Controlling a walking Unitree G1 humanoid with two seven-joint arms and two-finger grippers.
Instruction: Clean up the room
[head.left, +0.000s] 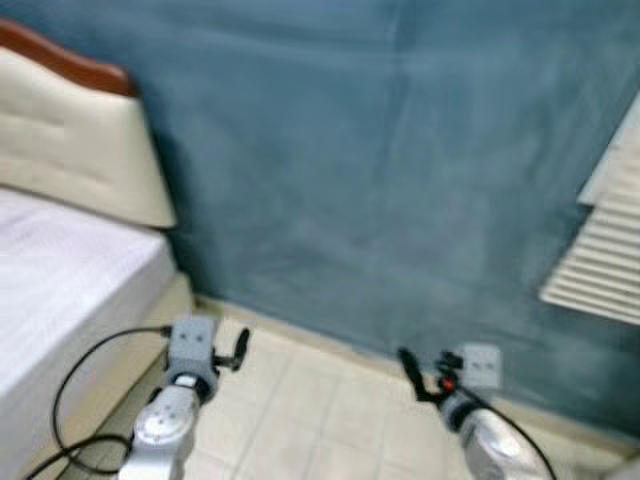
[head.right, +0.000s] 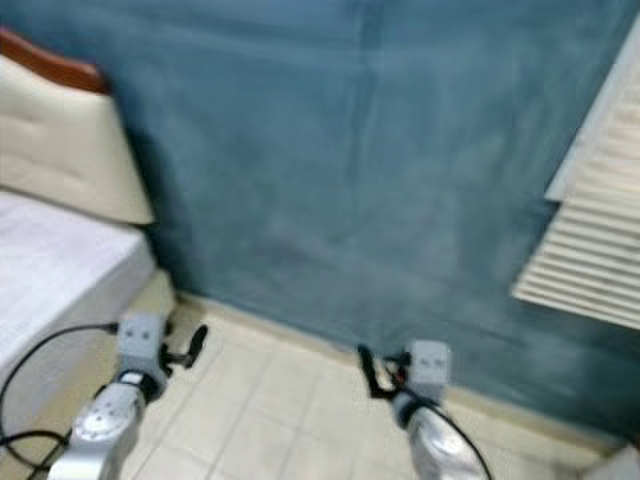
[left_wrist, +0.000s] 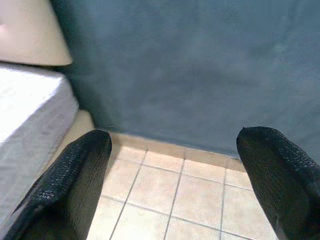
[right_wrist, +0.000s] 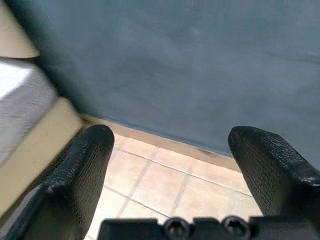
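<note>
Left end effector (left_wrist: 172, 160) and right end effector (right_wrist: 170, 155), spread, face the blue wall (head.left: 380, 170)

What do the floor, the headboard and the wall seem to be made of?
Floor: pale tiles, likely ceramic, with thin grout lines in a grid. Headboard: cream padding, perhaps leather or vinyl, with stitched seams, under a brown rim that looks like wood. Wall: matte blue-grey with a mottled surface, probably paint or plaster.
</note>
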